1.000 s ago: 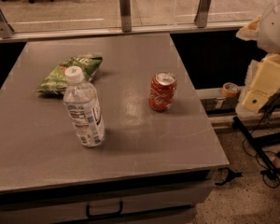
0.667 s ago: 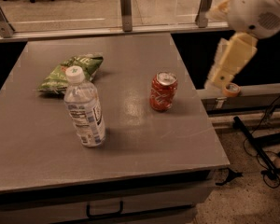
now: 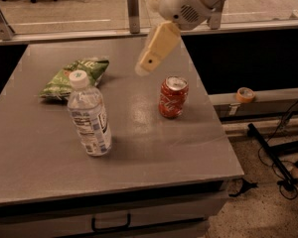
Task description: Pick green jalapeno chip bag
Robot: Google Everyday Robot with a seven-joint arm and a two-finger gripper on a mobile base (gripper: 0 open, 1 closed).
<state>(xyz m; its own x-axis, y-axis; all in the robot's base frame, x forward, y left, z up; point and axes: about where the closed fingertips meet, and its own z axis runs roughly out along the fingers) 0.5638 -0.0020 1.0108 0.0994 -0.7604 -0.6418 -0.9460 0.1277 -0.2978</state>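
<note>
Above the far edge of the flat grey matte table (image 3: 154, 152), toward its right end, I now have the cream plastic gripper (image 3: 148, 61) hanging from its rounded white wrist housing, tilted down and to the left. A second ago it sat out beyond the right edge, so the arm has swung in over the surface and passed the can; I read that as the approach under way, with the grasp itself not yet begun. I cannot tell from here whether the gripper is wide or narrow, and it holds nothing that I can see.

The crinkled, shiny green jalapeno chip bag (image 3: 74, 76) lies flat near the far-left corner, where it lay before; it is apart from the gripper, to its left and lower. Its foil looks soft, creased and slippery, so I expect it to give and slide under contact rather than hold shape.

The clear plastic water bottle (image 3: 89, 118) with its white cap stands upright just in front of the bag, toward the near edge, its cap overlapping the bag in my view. The orange-red metal soda can (image 3: 173, 97), rigid and cylindrical, stands upright toward the right edge, below the gripper in my view; neither has shifted.
</note>
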